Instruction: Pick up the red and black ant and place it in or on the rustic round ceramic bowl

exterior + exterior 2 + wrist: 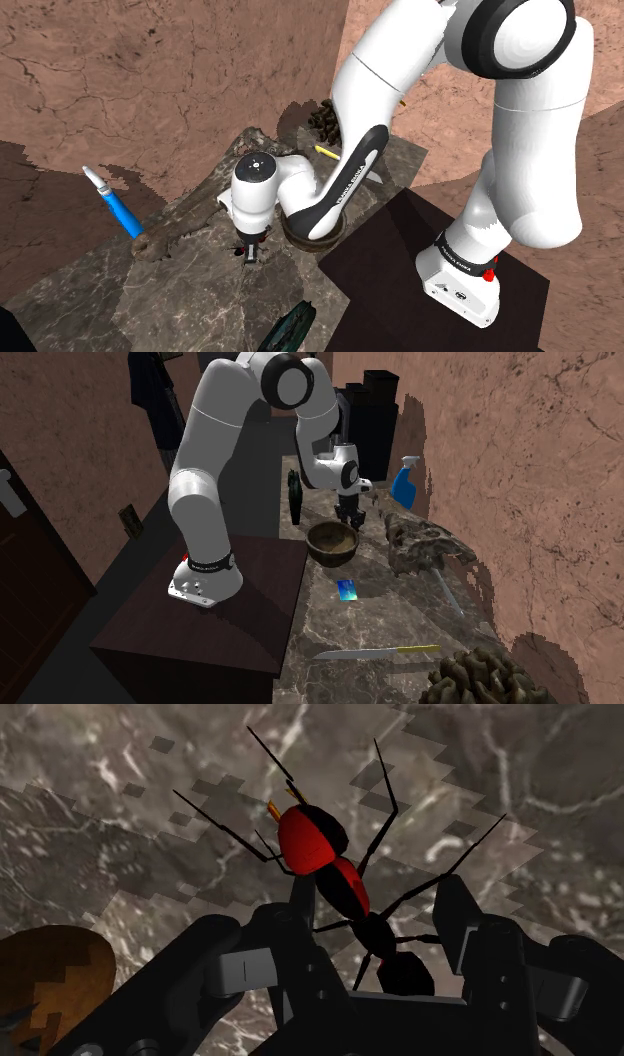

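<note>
Ant between partly closed claw fingers, already pinched.

Shoulder view: the claw (250, 252) hangs low over the counter (190, 300), with the brown bowl (312, 238) just beside it at about 3 o'clock. Second exterior view: the bowl sits near the claw, at about 7 o'clock from it. Wrist view: the red and black ant (350, 899) is held in the claw, off the counter. Its long axis runs slightly aslant along the gap, red head past the fingertips, black abdomen between them. The fingers are partly closed, holding the ant.
</note>
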`<action>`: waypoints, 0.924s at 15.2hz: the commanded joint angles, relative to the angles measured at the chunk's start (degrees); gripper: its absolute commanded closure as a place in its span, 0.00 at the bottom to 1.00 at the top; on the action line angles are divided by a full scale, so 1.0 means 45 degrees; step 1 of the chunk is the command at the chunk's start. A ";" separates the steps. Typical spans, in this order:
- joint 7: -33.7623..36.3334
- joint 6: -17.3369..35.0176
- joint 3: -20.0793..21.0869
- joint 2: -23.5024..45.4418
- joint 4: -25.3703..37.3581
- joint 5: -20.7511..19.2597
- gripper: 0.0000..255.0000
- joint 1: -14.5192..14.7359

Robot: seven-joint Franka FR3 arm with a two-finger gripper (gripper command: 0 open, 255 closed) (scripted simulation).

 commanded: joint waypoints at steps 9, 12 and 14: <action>-0.1076 -0.1026 0.0923 -0.1442 -0.0469 0.1261 1.00 -0.0686; -0.1453 -0.1376 0.1202 -0.1928 -0.0558 0.1715 1.00 -0.0885; -0.1707 -0.1615 0.1376 -0.2248 -0.0602 0.2023 1.00 -0.1006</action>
